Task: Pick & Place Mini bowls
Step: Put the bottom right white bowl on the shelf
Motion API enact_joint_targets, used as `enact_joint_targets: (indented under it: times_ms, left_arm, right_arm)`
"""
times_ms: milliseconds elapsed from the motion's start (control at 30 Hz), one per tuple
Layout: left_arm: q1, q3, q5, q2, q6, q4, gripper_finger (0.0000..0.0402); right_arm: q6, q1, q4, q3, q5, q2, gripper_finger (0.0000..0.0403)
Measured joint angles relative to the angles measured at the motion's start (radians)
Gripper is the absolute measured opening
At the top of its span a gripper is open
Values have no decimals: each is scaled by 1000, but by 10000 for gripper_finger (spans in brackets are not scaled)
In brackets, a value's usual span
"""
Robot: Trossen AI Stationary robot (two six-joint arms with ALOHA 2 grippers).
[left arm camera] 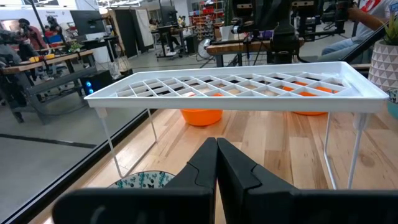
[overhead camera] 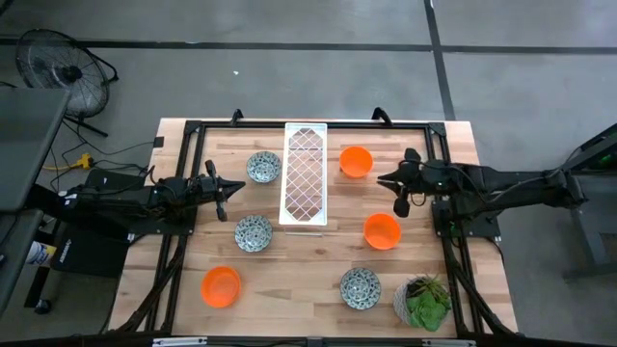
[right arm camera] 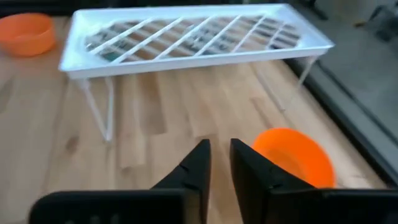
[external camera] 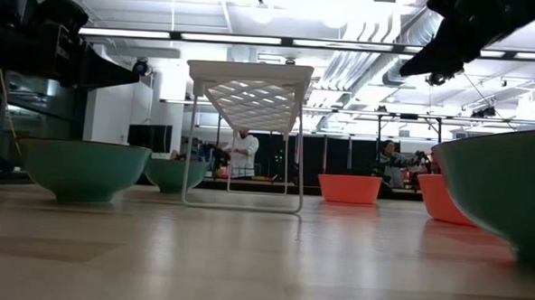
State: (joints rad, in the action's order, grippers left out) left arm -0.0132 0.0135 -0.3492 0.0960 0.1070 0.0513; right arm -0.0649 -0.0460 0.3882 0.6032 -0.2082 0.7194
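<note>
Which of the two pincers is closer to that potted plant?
The right pincer: the plant sits on its side of the table, nearer the front edge. The left pincer is across the tray, much farther away.

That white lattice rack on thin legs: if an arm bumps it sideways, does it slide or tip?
The rack probably tips or skids easily: in the low view its openwork top sits high on thin wire legs. It looks light, so even a nudge may move it. The top seems rigid, not floppy.
</note>
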Motion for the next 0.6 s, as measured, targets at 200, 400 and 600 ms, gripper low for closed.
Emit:
enact_joint_targets:
  times_ms: [200, 400, 600]
  left_arm:
    - [0, 0, 0, 0, 0, 0, 1]
    - [0, 0, 0, 0, 0, 0, 1]
    - [0, 0, 0, 0, 0, 0, 1]
  right_arm:
    - [-5, 0, 110, 99, 128, 89, 105]
    - [-5, 0, 212, 191, 260, 174, 137]
    - [12, 38, 300, 293, 346, 281, 147]
